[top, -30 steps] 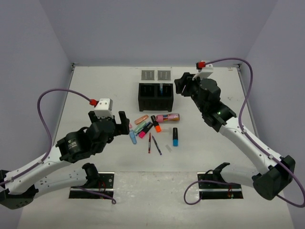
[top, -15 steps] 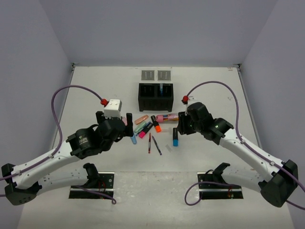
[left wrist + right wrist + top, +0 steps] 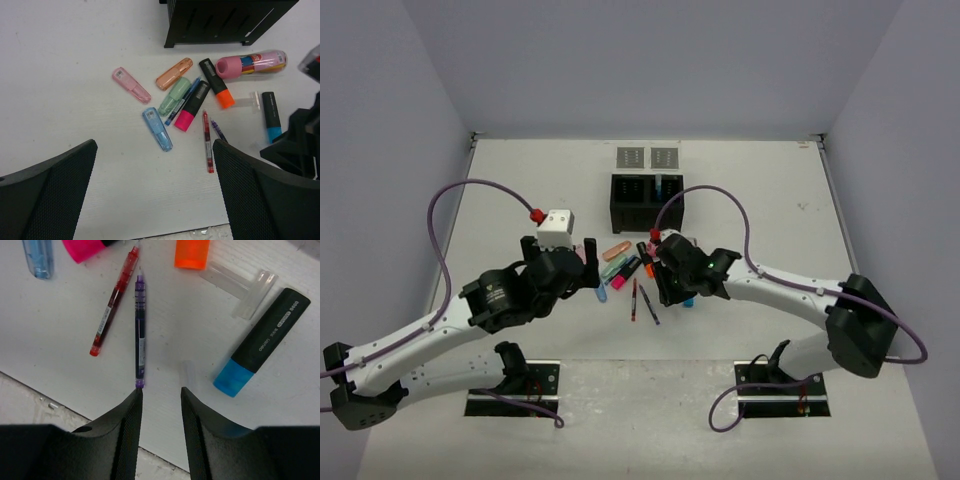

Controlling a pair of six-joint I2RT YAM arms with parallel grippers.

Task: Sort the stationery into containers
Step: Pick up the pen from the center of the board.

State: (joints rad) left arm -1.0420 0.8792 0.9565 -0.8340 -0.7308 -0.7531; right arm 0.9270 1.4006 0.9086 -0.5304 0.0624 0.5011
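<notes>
The stationery lies in a loose pile in front of the black box [image 3: 647, 203]. It includes a red pen [image 3: 113, 300], a purple pen [image 3: 140, 330], a blue highlighter [image 3: 262, 342], an orange highlighter [image 3: 217, 83], a pink highlighter [image 3: 194, 106], a pink tube [image 3: 250, 63] and clear pieces [image 3: 240, 287]. My right gripper [image 3: 160, 390] hovers low over the table, open by a narrow gap with nothing in it. Its left fingertip is just below the purple pen's end. My left gripper [image 3: 154, 146] is wide open and empty, just left of the pile, near a pale blue piece [image 3: 157, 129].
Two small grey trays [image 3: 631, 157] [image 3: 664, 157] sit behind the black box. Something blue stands in the box's right compartment [image 3: 660, 186]. A pink clear piece [image 3: 131, 85], a salmon one [image 3: 174, 74] and a green one [image 3: 174, 96] lie on the pile's left side.
My right arm swung from beside the black box down to the pile, and its jaws narrowed. The left arm edged toward the pile, then held still.
</notes>
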